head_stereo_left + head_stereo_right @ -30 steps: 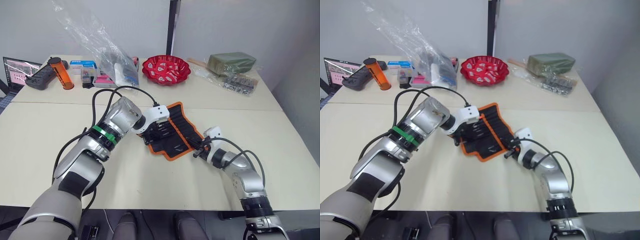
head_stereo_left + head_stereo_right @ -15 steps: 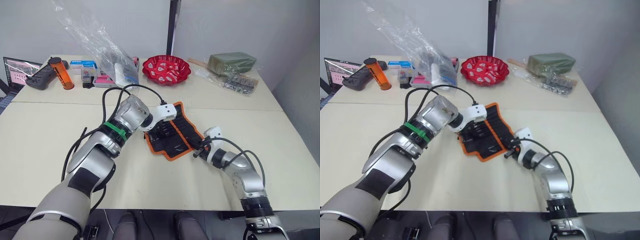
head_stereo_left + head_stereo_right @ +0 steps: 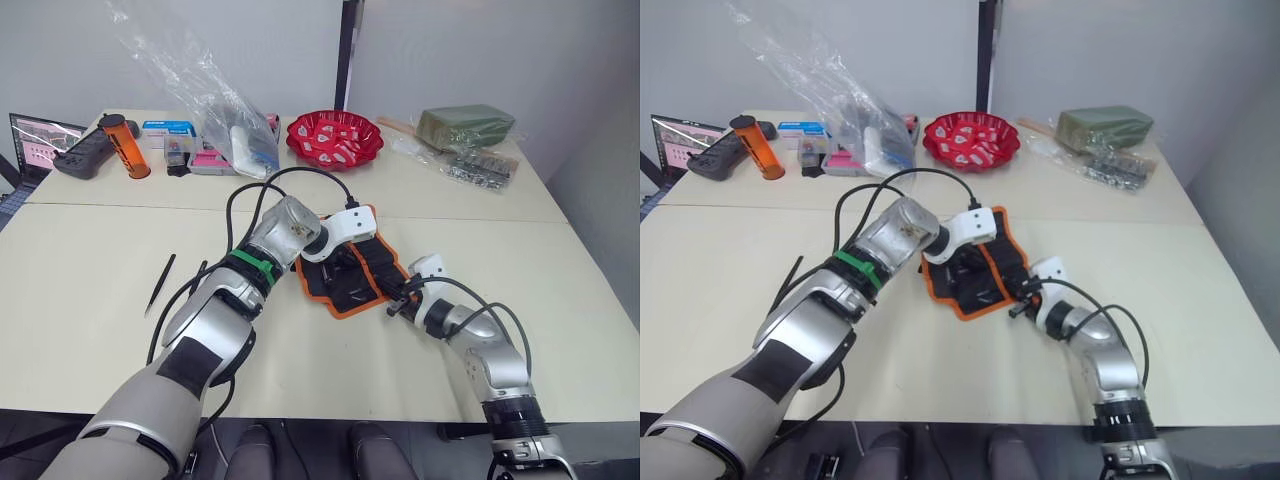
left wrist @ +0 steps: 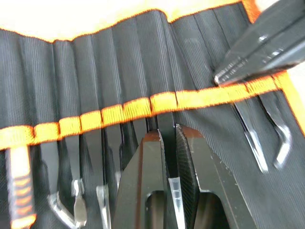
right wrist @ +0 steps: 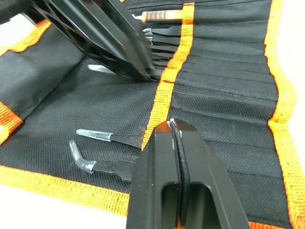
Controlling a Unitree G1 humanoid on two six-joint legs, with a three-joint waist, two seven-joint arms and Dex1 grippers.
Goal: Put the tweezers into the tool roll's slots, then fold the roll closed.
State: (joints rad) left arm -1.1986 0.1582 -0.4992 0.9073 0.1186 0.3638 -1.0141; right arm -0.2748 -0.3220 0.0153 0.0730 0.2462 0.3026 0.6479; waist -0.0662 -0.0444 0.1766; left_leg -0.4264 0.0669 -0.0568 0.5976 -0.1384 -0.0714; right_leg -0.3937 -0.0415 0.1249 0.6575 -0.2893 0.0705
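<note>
The tool roll (image 3: 352,290) lies open at mid table, black with orange trim. My left gripper (image 3: 338,262) reaches over it, shut on one of the tweezers (image 4: 174,193), whose end meets the orange band of the slots (image 4: 138,107). Other tweezers (image 4: 251,138) sit in the slots with their tips poking out. My right gripper (image 3: 393,303) is shut, its tips (image 5: 172,125) pressed on the orange band at the roll's near right edge. Two loose tweezers (image 3: 160,283) lie on the table to the left.
A red bowl (image 3: 333,138), a clear plastic bag (image 3: 215,110), an orange cylinder (image 3: 124,146), a laptop (image 3: 38,140) and a green box (image 3: 463,125) line the far side of the table. An orange-handled tool (image 5: 162,16) sits in one slot.
My left arm has swung right and further over the roll, uncovering two loose tweezers on the table at left. The roll shifted slightly right. My right gripper has stayed put.
</note>
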